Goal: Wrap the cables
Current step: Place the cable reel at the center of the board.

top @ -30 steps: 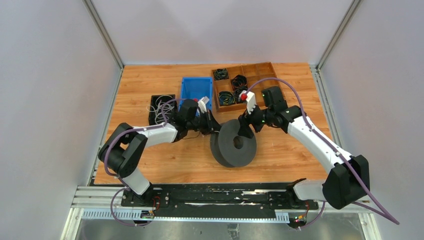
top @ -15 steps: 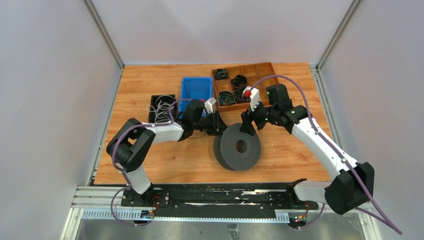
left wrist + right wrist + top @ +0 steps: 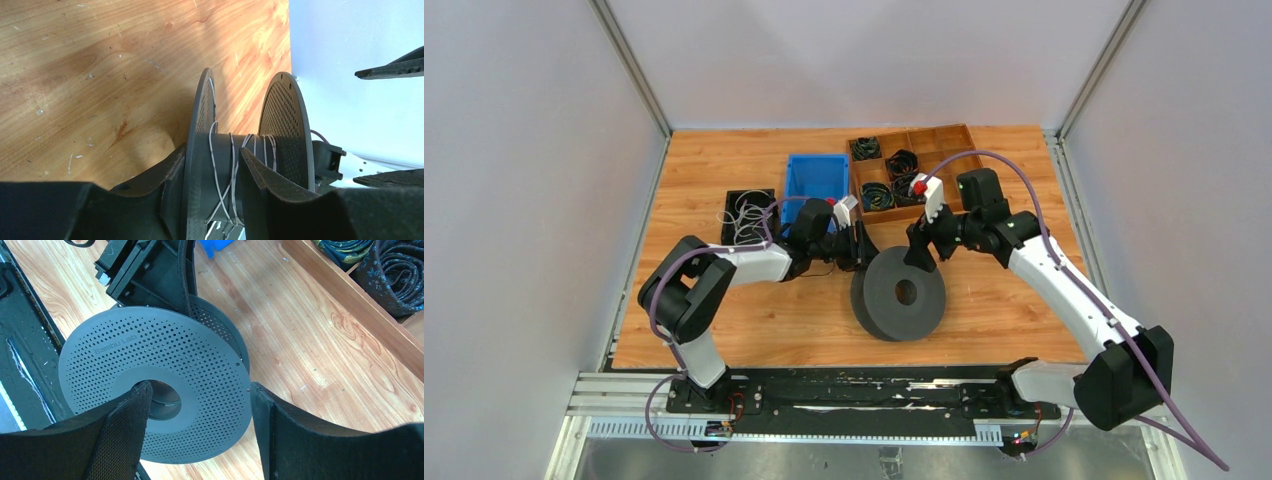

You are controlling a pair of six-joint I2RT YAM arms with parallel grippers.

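Note:
A grey perforated spool (image 3: 902, 292) stands tilted on the table. Thin whitish-grey cable (image 3: 231, 165) is wound in several turns, some crossed, round its hub. My left gripper (image 3: 856, 247) reaches in from the left. In the left wrist view its jaws are a little apart astride the spool's left flange (image 3: 196, 150). One finger (image 3: 172, 170) lies against the outside and the other finger (image 3: 250, 175) sits over the hub. My right gripper (image 3: 197, 390) holds the spool between its centre hole and its rim.
A black bin (image 3: 746, 216) holding loose whitish wire loops sits at the left. A blue bin (image 3: 814, 178) and a wooden divided tray (image 3: 946, 140) with black cable coils stand behind the spool. Purple hoses run along both arms.
Over the last second the spool and both grippers shifted a little to the right, and the left arm stretched out further. Almost nothing has moved in the last half second except my left gripper's jaws, which are opening.

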